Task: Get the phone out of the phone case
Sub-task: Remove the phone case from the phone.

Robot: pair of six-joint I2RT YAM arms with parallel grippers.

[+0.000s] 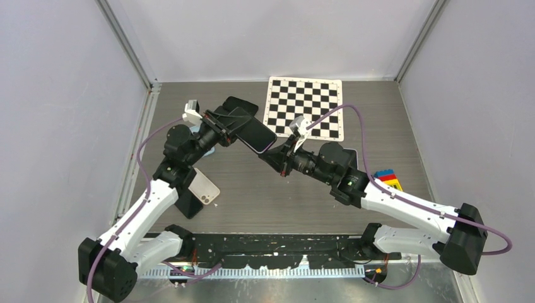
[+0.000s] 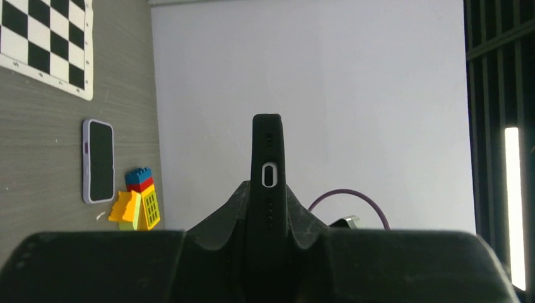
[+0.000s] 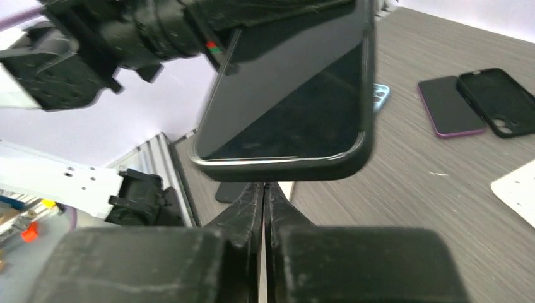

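Note:
A phone point(image 1: 251, 130) in a black phone case point(image 3: 303, 169) is held in the air over the table's middle, slanting down to the right. My left gripper point(image 1: 228, 126) is shut on its upper part. In the left wrist view the case point(image 2: 268, 151) stands edge-on between my fingers point(image 2: 296, 211), charging port showing. The phone's dark screen point(image 3: 290, 95) fills the upper middle of the right wrist view. My right gripper point(image 1: 277, 153) sits at the lower end of the case. Its jaws stand almost together with only a thin slit, and the gripper's tips point(image 3: 264, 187) touch the case's end edge from below. A pinch on the rim does not show.
A checkerboard sheet point(image 1: 306, 107) lies at the back. Toy bricks point(image 1: 388, 180) sit at the right, with a purple-cased phone point(image 2: 98, 161) near them. An empty black case point(image 3: 498, 101) and a purple-edged phone point(image 3: 449, 107) lie on the table. A white phone point(image 1: 203, 187) rests by the left arm.

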